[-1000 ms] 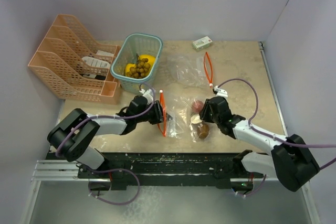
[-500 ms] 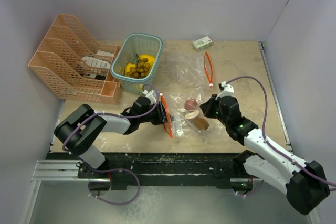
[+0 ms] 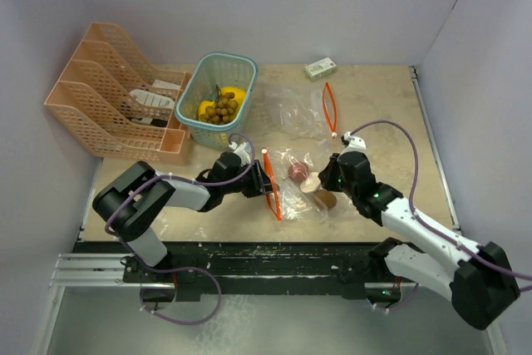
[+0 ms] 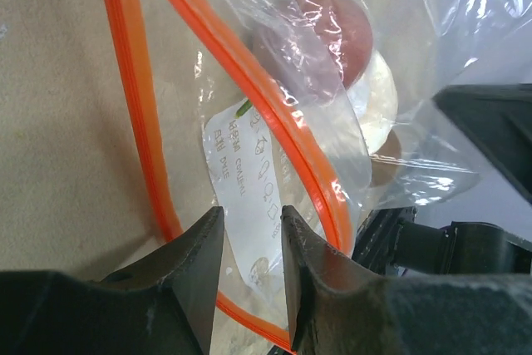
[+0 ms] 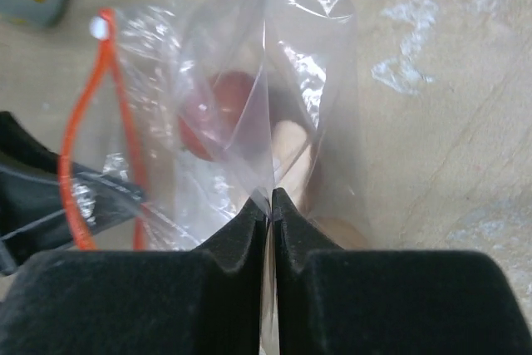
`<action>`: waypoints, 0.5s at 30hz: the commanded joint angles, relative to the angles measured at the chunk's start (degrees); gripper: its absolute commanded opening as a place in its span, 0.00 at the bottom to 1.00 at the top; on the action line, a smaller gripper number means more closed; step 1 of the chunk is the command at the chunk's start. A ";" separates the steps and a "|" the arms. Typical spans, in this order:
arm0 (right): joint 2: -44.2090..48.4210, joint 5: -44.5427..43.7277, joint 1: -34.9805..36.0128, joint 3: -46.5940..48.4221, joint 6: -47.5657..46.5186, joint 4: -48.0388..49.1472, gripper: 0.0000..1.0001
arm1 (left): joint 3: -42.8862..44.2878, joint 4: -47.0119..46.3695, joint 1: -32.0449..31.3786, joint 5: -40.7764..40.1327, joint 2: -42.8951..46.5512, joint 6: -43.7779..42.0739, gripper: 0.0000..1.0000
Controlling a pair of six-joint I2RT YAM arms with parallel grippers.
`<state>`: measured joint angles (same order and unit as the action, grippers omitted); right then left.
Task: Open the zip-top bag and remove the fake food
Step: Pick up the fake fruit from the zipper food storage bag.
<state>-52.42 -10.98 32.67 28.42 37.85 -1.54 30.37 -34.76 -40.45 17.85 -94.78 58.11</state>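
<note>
Clear plastic zip-top bag [image 3: 291,199], orange seal, at table centre, with red, beige and brown fake food [image 3: 297,171] inside. At its 9 o'clock, left gripper [image 3: 267,182], fingers parted at the mouth. At 3 o'clock, right gripper [image 3: 325,179], fingers pressed together on the film. Farther, at 11 o'clock, teal basket [image 3: 226,60] holding yellow fruits [image 3: 235,95] and a grape cluster [image 3: 221,107].
</note>
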 commanded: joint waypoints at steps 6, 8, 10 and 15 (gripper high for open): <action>-11.75 2.69 -0.08 0.27 1.25 8.16 0.08 | 1.95 -3.29 -1.16 0.57 0.27 0.89 0.38; -15.89 2.58 -0.06 -0.03 1.28 9.93 0.07 | 1.97 -3.29 -1.30 0.53 0.05 0.97 0.38; -19.62 2.56 -0.06 -0.62 1.41 12.81 0.07 | 2.12 -3.29 -1.38 0.68 -0.43 1.10 0.38; -27.18 6.90 0.07 -1.53 0.93 21.00 0.03 | 2.24 -3.69 -1.62 1.04 -1.15 1.23 0.38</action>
<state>-75.09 -8.73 32.51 28.40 38.68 13.72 30.81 -35.29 -41.60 17.87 -95.42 58.24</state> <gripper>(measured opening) 0.051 0.378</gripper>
